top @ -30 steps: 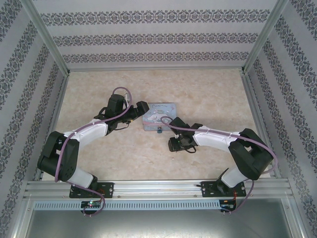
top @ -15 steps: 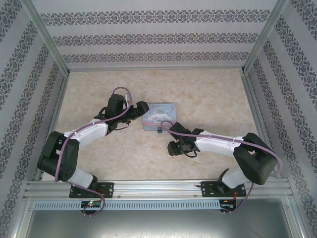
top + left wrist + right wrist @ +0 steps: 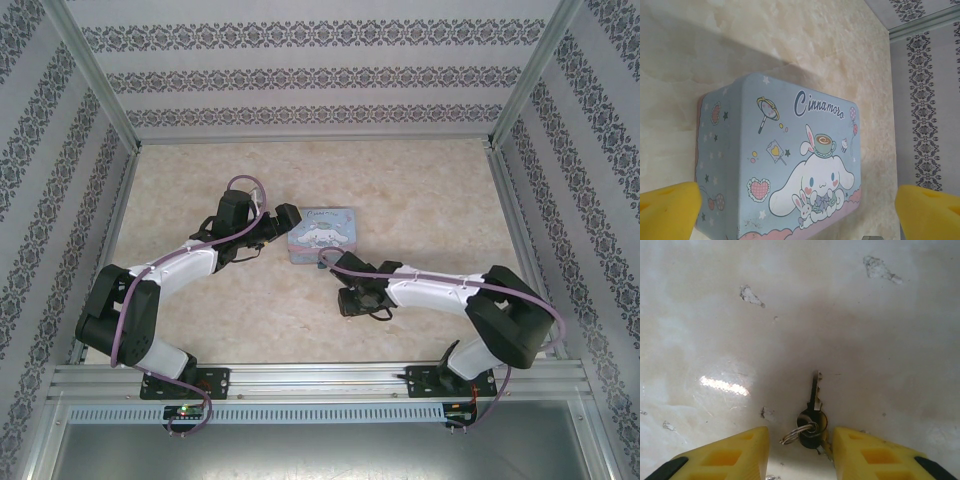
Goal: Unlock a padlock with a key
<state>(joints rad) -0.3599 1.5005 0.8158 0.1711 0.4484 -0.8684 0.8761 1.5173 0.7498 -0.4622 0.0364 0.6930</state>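
Observation:
A small silver key (image 3: 814,392) on a split ring (image 3: 794,434), with a second key under it, lies flat on the marbled table. My right gripper (image 3: 800,440) hangs low over it, open, one yellow finger (image 3: 735,455) on each side of the key heads. The right-hand finger is close to the lower key and the left one stands apart. In the top view the right gripper (image 3: 357,299) covers the keys. My left gripper (image 3: 797,200) is wide open over the pastel-blue cartoon tin box (image 3: 790,165), reaching it from the left (image 3: 284,222). The padlock is hidden.
The tin box (image 3: 323,234) sits mid-table between the two arms. The right arm's purple cable (image 3: 335,262) loops across the tin's near edge. Aluminium rails and patterned walls (image 3: 560,180) enclose the table on three sides.
My right arm has swung left and drawn toward the near edge, with its cable sliding over the tin's front edge. The left arm and the tin have not moved.

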